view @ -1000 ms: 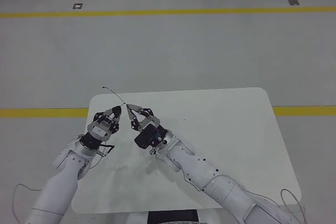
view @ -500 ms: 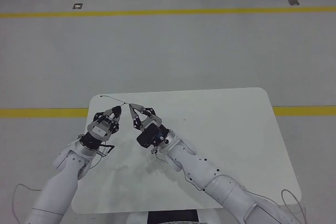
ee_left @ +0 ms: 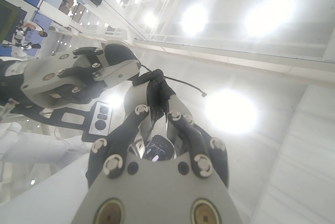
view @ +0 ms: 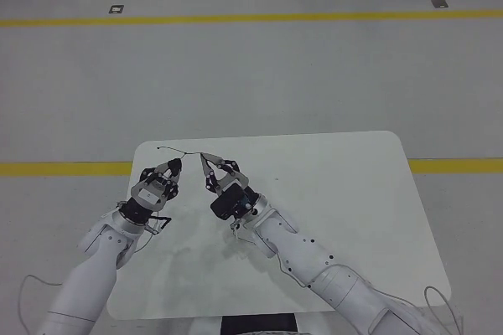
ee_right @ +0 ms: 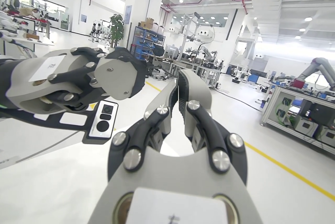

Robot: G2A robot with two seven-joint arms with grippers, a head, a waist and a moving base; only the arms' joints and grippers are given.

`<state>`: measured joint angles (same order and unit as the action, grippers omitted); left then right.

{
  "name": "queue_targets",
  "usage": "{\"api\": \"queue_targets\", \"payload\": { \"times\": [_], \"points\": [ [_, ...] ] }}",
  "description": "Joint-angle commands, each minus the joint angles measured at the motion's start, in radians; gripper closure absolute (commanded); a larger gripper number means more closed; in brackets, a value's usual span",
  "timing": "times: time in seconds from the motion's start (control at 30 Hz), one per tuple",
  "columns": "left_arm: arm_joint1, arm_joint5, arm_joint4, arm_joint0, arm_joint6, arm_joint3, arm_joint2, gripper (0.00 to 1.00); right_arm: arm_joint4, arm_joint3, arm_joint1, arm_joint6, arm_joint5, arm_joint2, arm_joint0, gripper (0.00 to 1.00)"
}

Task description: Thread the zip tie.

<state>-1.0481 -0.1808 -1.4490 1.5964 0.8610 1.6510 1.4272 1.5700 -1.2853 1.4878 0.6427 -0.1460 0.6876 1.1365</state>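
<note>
The zip tie [ee_left: 183, 82], a thin black strap, is in the air above the far left corner of the table [view: 335, 167], stretched nearly straight between the two grippers. One end carries a small dark lump and sticks out free beyond the left gripper [ee_left: 157, 84]. That gripper's jaws are closed on a small dark piece that the strap passes through, its black pads pinched together with the tie crossing their tips.

The strap's other end runs into the tip of the right gripper [ee_right: 179, 78], whose jaws are pressed flat together. In its own wrist view the strap cannot be made out between them. That it clamps the tie is a judgement from the left wrist view, where the line ends at its tip.

The two grippers sit tip to tip, close but apart, both pointing away from the robot. Holding both the piece and the strap makes a limp thing taut and gives each end a known direction. Threading needs that, because the strap must be drawn through the piece. The strap is already through the piece, and the right gripper is drawing it on. The likely risk is the thin strap twisting or slipping in the pads.
</note>
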Motion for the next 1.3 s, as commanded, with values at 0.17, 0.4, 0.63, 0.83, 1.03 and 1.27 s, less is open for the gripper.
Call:
{"api": "queue_targets", "payload": {
  "times": [0.17, 0.4, 0.63, 0.83, 1.03, 1.27],
  "points": [
    [0.000, 0.000, 0.000, 0.000, 0.000, 0.000, 0.000, 1.00, 0.000, -0.018, -0.013, -0.009, -0.008, 0.009, 0.008, 1.00],
    [0.000, 0.000, 0.000, 0.000, 0.000, 0.000, 0.000, 1.00, 0.000, -0.031, -0.023, -0.019, -0.019, 0.016, 0.011, 1.00],
    [0.000, 0.000, 0.000, 0.000, 0.000, 0.000, 0.000, 1.00, 0.000, -0.036, -0.033, -0.024, -0.026, 0.024, 0.013, 1.00],
    [0.000, 0.000, 0.000, 0.000, 0.000, 0.000, 0.000, 1.00, 0.000, -0.040, -0.041, -0.028, -0.031, 0.033, 0.014, 1.00],
    [0.000, 0.000, 0.000, 0.000, 0.000, 0.000, 0.000, 1.00, 0.000, -0.042, -0.048, -0.029, -0.034, 0.039, 0.016, 1.00],
    [0.000, 0.000, 0.000, 0.000, 0.000, 0.000, 0.000, 1.00, 0.000, -0.045, -0.054, -0.030, -0.036, 0.045, 0.019, 1.00]
  ]
}}
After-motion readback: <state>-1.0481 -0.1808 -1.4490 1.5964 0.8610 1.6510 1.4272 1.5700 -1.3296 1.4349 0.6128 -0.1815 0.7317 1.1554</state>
